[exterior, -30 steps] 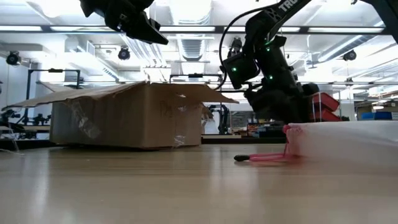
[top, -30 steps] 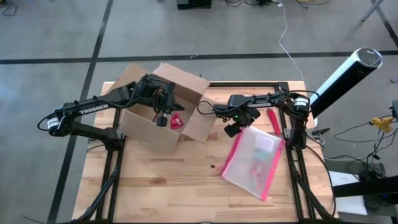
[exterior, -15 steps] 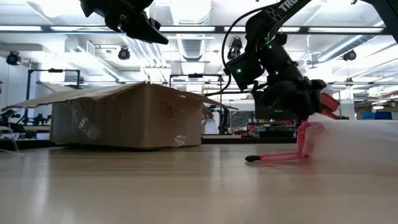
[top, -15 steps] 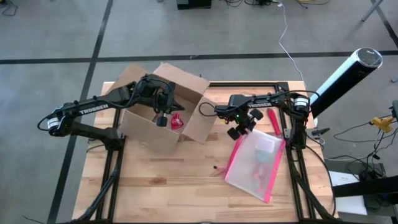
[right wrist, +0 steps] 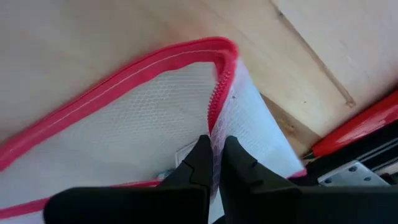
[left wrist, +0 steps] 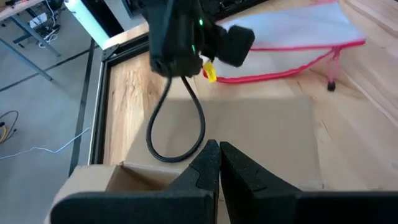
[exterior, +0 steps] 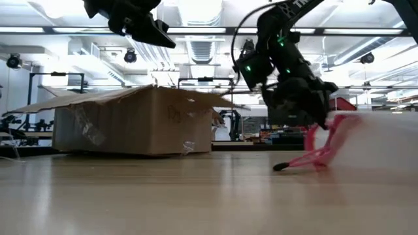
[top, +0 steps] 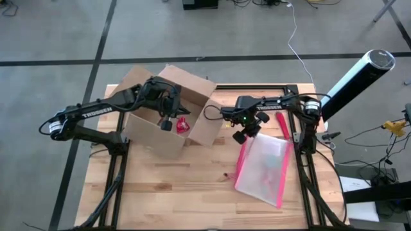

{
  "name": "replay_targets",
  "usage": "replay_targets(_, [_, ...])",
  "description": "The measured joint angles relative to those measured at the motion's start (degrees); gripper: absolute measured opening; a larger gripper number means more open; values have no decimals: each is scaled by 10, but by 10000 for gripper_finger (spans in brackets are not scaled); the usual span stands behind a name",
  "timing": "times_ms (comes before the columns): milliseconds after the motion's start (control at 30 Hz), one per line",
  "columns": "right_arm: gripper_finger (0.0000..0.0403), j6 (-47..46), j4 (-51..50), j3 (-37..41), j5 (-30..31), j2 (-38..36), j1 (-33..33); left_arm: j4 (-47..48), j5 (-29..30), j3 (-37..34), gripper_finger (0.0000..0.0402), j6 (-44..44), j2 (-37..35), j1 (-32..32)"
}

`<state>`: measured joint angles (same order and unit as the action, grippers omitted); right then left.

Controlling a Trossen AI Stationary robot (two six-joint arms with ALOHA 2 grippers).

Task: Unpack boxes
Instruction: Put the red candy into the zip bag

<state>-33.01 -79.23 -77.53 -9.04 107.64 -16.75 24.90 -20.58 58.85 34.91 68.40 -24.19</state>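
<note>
The brown cardboard box [top: 200, 128] stands open on the table's far left, flaps spread; it also shows in the low view [exterior: 130, 124]. Something red [top: 183, 125] lies inside it. My left gripper [top: 167, 120] hangs over the box opening, shut with nothing between its fingers [left wrist: 217, 158]. A translucent pouch with pink edges [top: 263, 170] lies to the right of the box. My right gripper [top: 246, 132] is shut on its far end. My right gripper pinches the pouch's pink zip edge [right wrist: 217, 112] between its two fingers, close to a corner. It comes from above, slanting down. That end [exterior: 326, 134] is raised off the table, and the rest slopes down to the wood, the zip pull [exterior: 281, 168] touching it.
A red stick-like object [top: 282, 125] lies by the black frame at the table's far right. A black-and-white cylinder [top: 356, 77] stands beyond the right edge. Bare wood spreads across the near half of the table.
My right gripper has raised the pouch's far end and drawn it a little toward the table's right edge. The pouch has swung about, its zip pull sliding right along the wood, and it lies more nearly in line from far to near.
</note>
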Motion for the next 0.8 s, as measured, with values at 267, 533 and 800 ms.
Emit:
replay_targets(267, [0, -8, 0, -121, 32, -19, 0, 65, 0, -4, 18, 9, 49, -45])
replay_targets(533, [0, -9, -2, -175, 48, -21, 0, 134, -18, -4, 130, 7, 145, -90])
replay_targets(800, [0, -5, -2, -174, 52, -21, 0, 176, -39, -4, 256, -12, 232, -95])
